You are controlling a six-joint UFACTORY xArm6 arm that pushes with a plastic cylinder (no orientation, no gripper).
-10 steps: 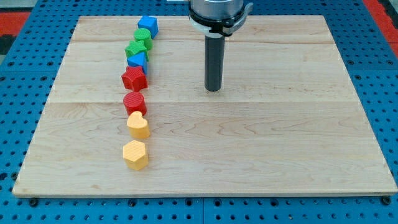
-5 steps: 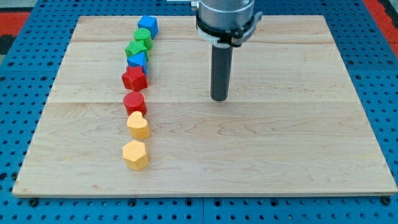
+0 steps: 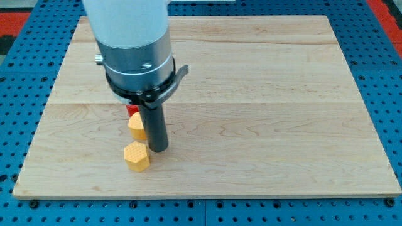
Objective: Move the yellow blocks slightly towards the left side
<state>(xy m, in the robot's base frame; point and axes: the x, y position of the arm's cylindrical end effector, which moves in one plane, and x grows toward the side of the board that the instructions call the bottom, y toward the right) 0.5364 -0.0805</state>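
Two yellow blocks lie near the view's bottom left of the wooden board [image 3: 264,125]. A yellow hexagonal block [image 3: 136,156] is the lower one. Another yellow block [image 3: 135,125] sits just above it, partly hidden by my rod. My tip [image 3: 158,149] stands on the board close to the right of both, a little above and right of the hexagonal block; I cannot tell whether it touches either. A sliver of a red block [image 3: 131,110] shows under the arm. The other blocks of the column are hidden behind the arm body.
The arm's large white and black body [image 3: 133,47] covers the upper left of the board. Blue perforated table [image 3: 383,94] surrounds the board on all sides.
The arm has swept from the board's upper middle down and to the left. The tip now stands right beside the yellow blocks. The arm body now hides the blue, green and red blocks.
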